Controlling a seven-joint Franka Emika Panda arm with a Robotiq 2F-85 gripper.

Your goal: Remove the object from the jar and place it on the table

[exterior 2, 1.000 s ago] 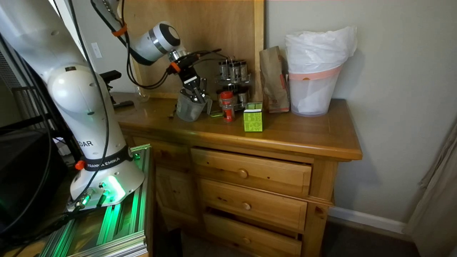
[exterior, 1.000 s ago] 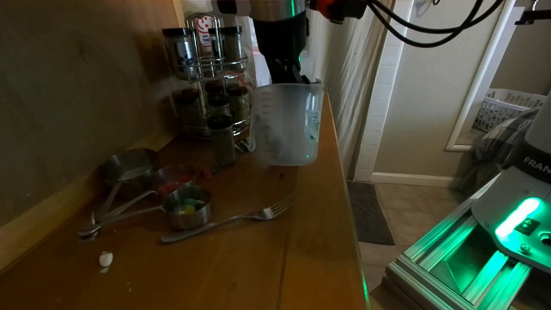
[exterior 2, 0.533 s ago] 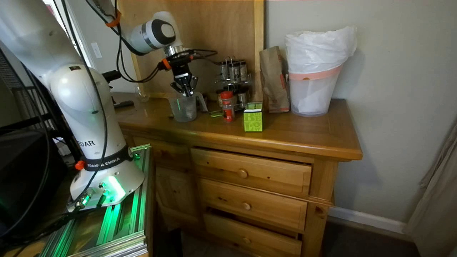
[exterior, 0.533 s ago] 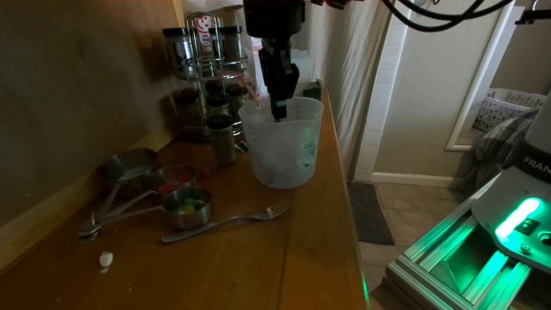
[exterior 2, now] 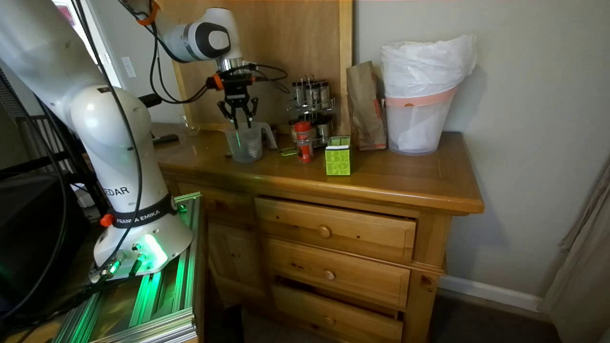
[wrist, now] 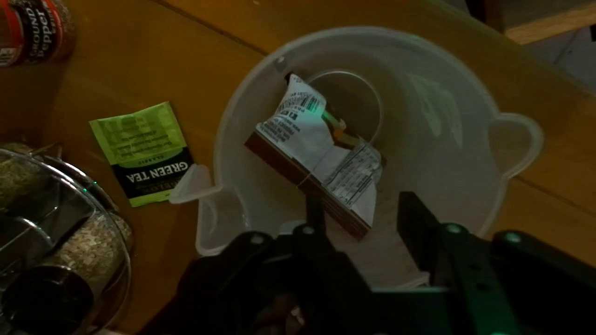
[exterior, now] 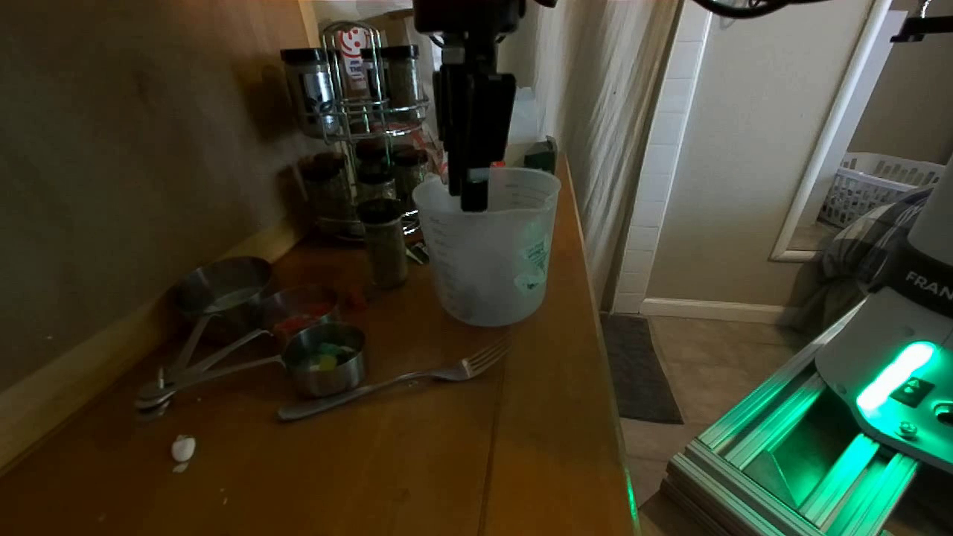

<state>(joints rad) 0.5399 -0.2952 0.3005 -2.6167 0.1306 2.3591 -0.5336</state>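
The jar, a translucent whitish measuring jug point(exterior: 488, 268), stands upright on the brown wooden table point(exterior: 417, 469). It also shows in an exterior view point(exterior 2: 246, 146), its handle toward the spice rack. In the wrist view I look down into the jar point(wrist: 433, 167); a white and brown printed packet point(wrist: 309, 144) lies at its bottom. My gripper point(exterior: 467, 197) points down with its fingertips at the jar's mouth. In the wrist view the gripper point(wrist: 363, 204) is open with nothing between its fingers; its left finger overlaps the packet's edge in the picture. The packet is hidden in both exterior views.
A fork point(exterior: 417, 376) and metal measuring cups point(exterior: 325, 365) lie in front of the jar. A spice rack point(exterior: 357, 123), pepper bottle point(exterior 2: 303, 143), green box point(exterior 2: 338, 159) and green tea packet point(wrist: 144, 153) are close by. The counter's edge point(exterior: 599, 327) runs along one side.
One second ago the jar was tilted at my gripper. By half a second ago it stood upright. Since then the gripper has turned to point straight down and its fingers stand wider apart.
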